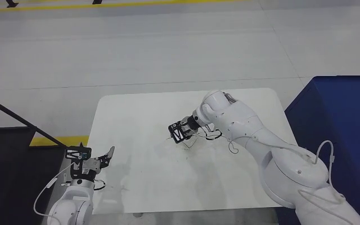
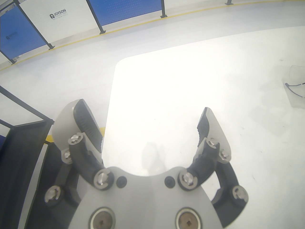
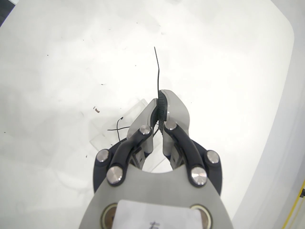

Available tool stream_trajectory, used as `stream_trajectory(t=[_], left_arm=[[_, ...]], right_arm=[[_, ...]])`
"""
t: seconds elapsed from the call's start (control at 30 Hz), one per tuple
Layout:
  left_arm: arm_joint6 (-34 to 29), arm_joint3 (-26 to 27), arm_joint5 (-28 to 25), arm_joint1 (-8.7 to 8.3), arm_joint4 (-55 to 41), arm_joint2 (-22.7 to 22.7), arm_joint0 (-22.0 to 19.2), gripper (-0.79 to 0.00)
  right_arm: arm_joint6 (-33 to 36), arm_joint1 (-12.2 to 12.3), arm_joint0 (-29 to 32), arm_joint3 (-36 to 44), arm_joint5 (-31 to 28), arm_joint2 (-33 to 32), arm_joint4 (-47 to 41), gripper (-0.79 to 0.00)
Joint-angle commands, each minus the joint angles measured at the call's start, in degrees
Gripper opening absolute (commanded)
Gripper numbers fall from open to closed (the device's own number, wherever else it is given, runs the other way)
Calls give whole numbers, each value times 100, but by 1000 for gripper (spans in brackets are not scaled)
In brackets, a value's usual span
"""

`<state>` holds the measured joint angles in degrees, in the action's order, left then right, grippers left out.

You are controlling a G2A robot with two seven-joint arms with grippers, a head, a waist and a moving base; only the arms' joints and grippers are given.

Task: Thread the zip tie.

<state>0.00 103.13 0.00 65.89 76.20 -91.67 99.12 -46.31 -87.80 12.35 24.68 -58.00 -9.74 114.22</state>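
While the zip tie sits pinched between the pads of my right gripper, its thin black tail juts out past the fingertips, slightly bent, above the white worktop. That gripper is clenched on the tie, the jaws all but meeting. It hangs near the middle of the worktop, just over a clear plastic tray. More thin black strands cross inside the tray; I cannot tell whether they belong to the same tie. My left gripper is well apart from all this, over the worktop's near left corner, spread wide and grasping nothing. The worktop has rounded corners and carries a few dark specks. Around it lies a pale grey floor marked with a yellow line, and blue and white panels stand beyond.
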Motion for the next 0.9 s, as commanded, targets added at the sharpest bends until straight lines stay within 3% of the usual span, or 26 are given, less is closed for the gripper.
stream_trajectory(t=[0.0, 0.33, 0.43, 0.63, 0.87], left_arm=[[0, 0, 0, 0, 0, 0, 0, 0], [0, 0, 0, 0, 0, 0, 0, 0], [0, 0, 0, 0, 0, 0, 0, 0], [0, 0, 0, 0, 0, 0, 0, 0], [0, 0, 0, 0, 0, 0, 0, 0]], right_arm=[[0, -3, 0, -5, 0, 0, 5, -785], [-25, 48, 166, 270, 27, -121, -368, -785], [-182, 309, 328, 846, 182, -239, -1163, -785], [-1, 1148, 565, 2297, 2, -225, -2351, -785], [-27, 1148, 741, 2543, 28, -244, -2616, -785]])
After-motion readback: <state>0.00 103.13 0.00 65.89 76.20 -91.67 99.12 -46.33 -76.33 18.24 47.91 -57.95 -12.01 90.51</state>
